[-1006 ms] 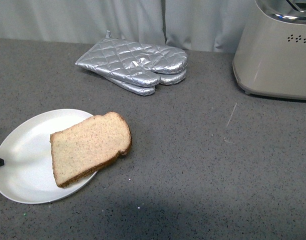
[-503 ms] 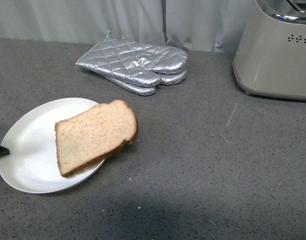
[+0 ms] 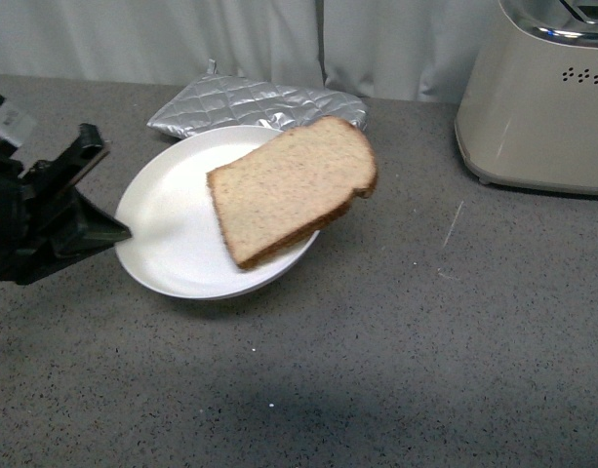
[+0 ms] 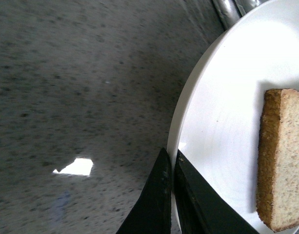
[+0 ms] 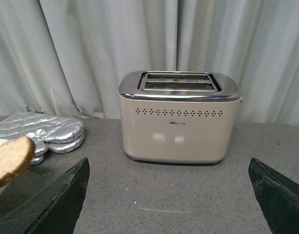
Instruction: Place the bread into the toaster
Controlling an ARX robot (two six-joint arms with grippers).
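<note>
Bread, front view: you have the slice lying on the white plate, with its rounded top jutting past the rim on the toaster's side.
Plate, front view: it is held tilted above the counter, with a shadow beneath it, and it hides part of the silver oven mitts behind.
Left hand, front view: your left hand meets the plate's rim on the side away from the toaster.
Toaster, front view: the toaster stands at the far right of the counter, well apart from the bread and cut off by the frame.
Left hand, left wrist view: your left hand is clenched on the plate, its two dark fingers pinched together over the rim.
Bread, left wrist view: the slice shows its crust edge and rests on the plate's far half, apart from the fingers, with the counter below.
Right hand, right wrist view: your right hand is released, its fingers spread wide with nothing between them.
Toaster, right wrist view: the toaster sits upright straight ahead, chrome slots up, in front of the grey curtain.
Bread, right wrist view: you see only a corner of the slice at the frame edge, near the oven mitts and apart from the toaster.
</note>
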